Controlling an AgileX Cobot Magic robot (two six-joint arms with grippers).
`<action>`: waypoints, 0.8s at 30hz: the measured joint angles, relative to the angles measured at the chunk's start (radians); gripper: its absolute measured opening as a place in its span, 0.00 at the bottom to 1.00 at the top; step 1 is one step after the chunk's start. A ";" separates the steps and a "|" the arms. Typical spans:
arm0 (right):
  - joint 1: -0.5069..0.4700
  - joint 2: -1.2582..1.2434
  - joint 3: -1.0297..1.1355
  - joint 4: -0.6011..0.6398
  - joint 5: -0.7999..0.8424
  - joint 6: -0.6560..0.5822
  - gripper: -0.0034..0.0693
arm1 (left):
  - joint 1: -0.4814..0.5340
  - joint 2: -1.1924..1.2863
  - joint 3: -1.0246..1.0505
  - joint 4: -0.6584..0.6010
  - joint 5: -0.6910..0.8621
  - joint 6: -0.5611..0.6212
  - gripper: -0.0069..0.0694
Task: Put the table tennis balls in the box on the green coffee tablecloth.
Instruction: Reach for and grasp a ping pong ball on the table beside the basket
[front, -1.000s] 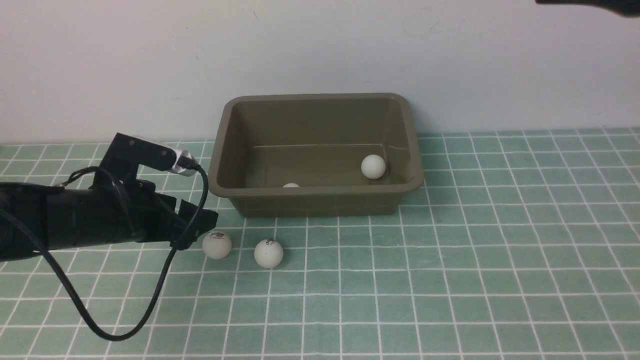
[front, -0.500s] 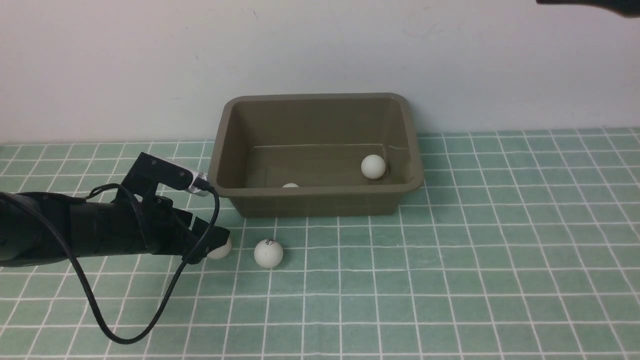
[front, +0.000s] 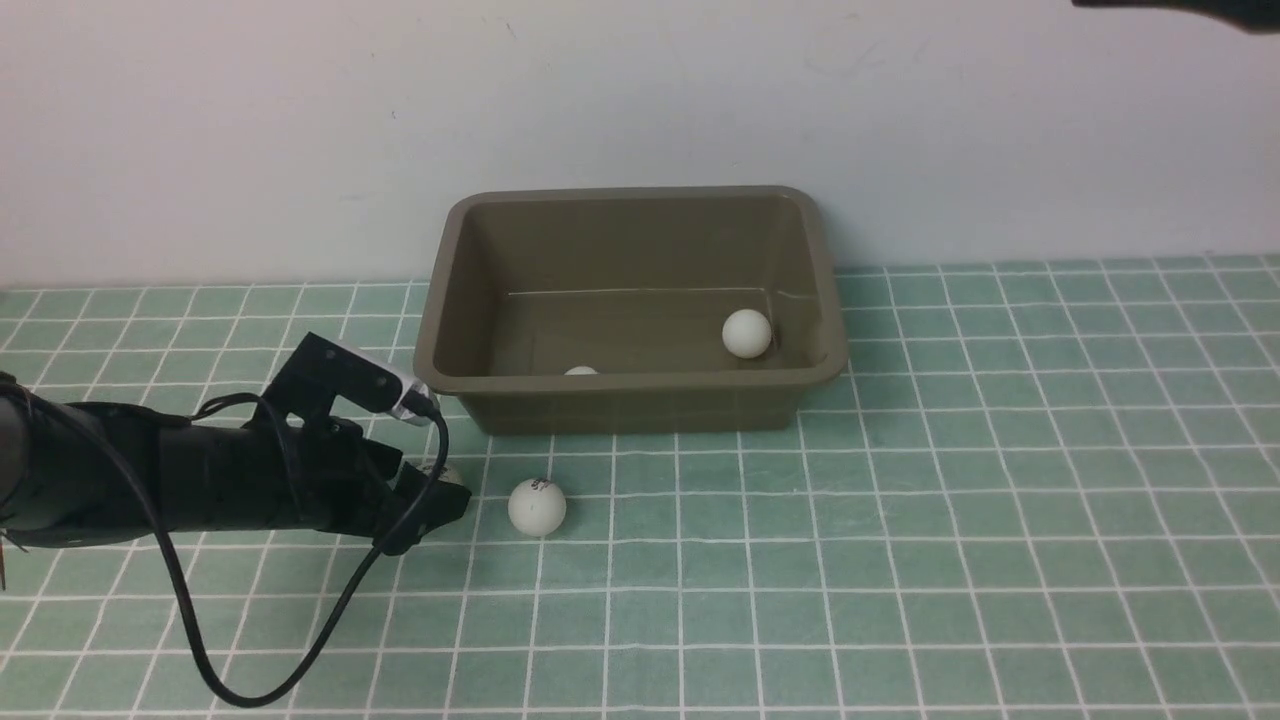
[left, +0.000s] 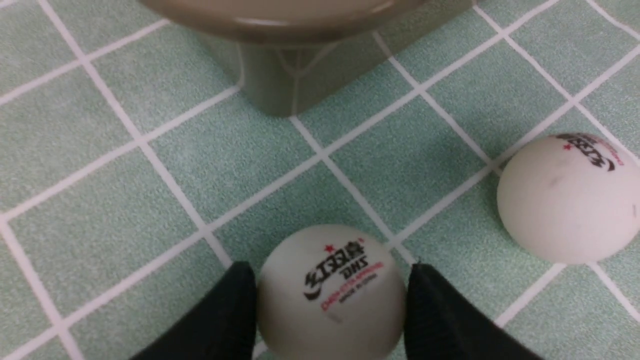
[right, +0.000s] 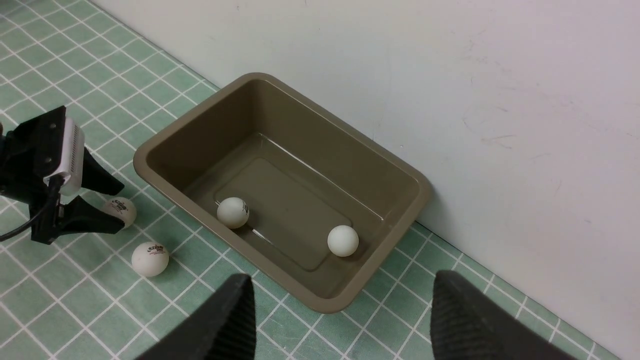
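1. Gripping: L jaws clamped on ball A (left: 330, 295), one black jaw pressed against each side. Its dark + red logo faces the L wrist cam.
2. Ball A is low over the green coffee tablecloth (front: 900, 560), just off the front-L corner of the box (front: 640, 405). Can't tell whether it rests on the cloth or is lifted clear. In front view only a sliver shows past the L arm (front: 180, 480).
3. L arm lies low and near-horizontal over the worktop, reaching in from the L edge. A black cable (front: 200, 640) loops down from it toward the cloth.
4. Ball B (front: 537, 506) is loose on the cloth, just R of ball A. It is apart from ball A, not touched by the jaws, and sits in front of the box's front wall, logo up.
5. Box is an olive-brown tub, no lid, upright on the cloth, with its back close to the white wall (front: 300, 120).
6. Ball C (front: 747, 333) is inside the box, on the floor near the R wall.
7. Ball D (right: 232, 212) is inside the box by the front wall. Front view shows only its top over the rim.
8. R jaws are apart with nothing between them, held high above the box. In front view the R arm (front: 1200, 8) is only a dark bit at the top-R corner.
9. Count: 2 balls in the box, 2 outside on the cloth side.
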 joint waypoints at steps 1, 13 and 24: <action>0.000 0.000 0.000 0.000 0.000 0.000 0.64 | 0.000 0.000 0.000 0.000 0.000 0.000 0.53; 0.000 0.000 0.000 0.000 -0.001 0.000 0.64 | 0.000 -0.010 0.000 0.000 0.002 -0.005 0.54; 0.000 0.000 0.000 0.000 -0.001 -0.001 0.64 | 0.000 -0.206 0.000 0.024 0.119 -0.134 0.54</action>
